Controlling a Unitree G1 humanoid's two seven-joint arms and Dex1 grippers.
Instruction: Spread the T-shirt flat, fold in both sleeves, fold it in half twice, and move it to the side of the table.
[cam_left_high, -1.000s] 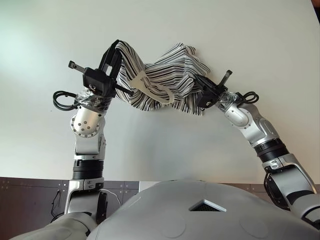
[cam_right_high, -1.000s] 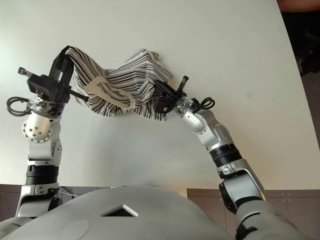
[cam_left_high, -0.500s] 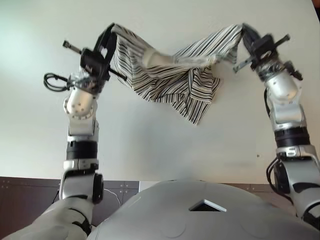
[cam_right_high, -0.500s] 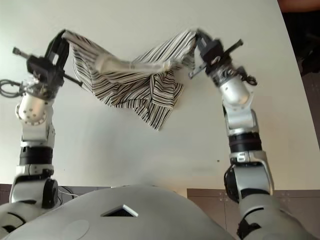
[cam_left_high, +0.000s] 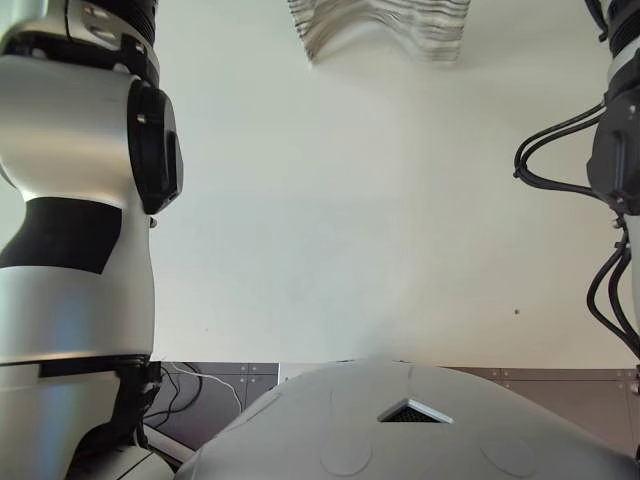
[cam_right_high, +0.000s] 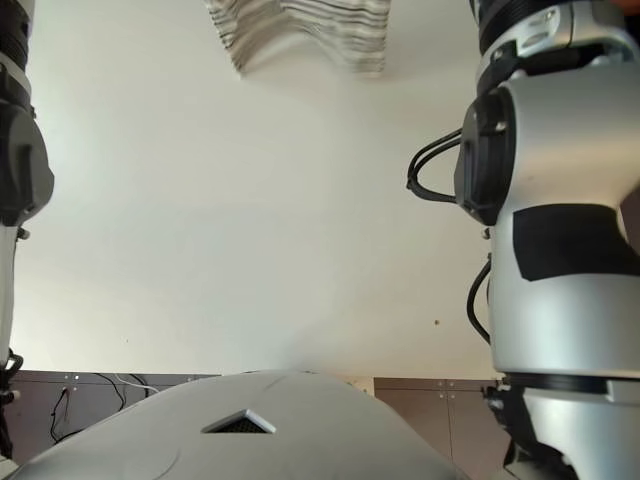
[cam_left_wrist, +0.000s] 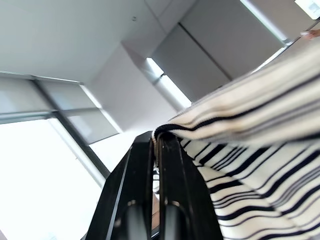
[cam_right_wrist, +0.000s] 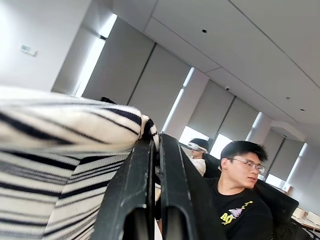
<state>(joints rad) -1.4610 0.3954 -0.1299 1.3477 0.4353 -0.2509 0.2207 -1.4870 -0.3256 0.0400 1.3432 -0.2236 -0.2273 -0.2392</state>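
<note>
The shirt is soft knit cloth, cream with thin black stripes, finely ribbed and matt. Its folded edge, nipped in the left gripper, looks thick and slightly fuzzy. That gripper's fingers are smooth black plastic with a dull sheen along their edges. The right gripper is the same smooth black plastic, faintly glossy on its flat faces, and the cloth pressed between its fingers bulges into a rolled hem. Below it, the right arm has a smooth, satin silver-grey shell with matt black panels. Far beneath both grippers, the table is smooth, matt white.
</note>
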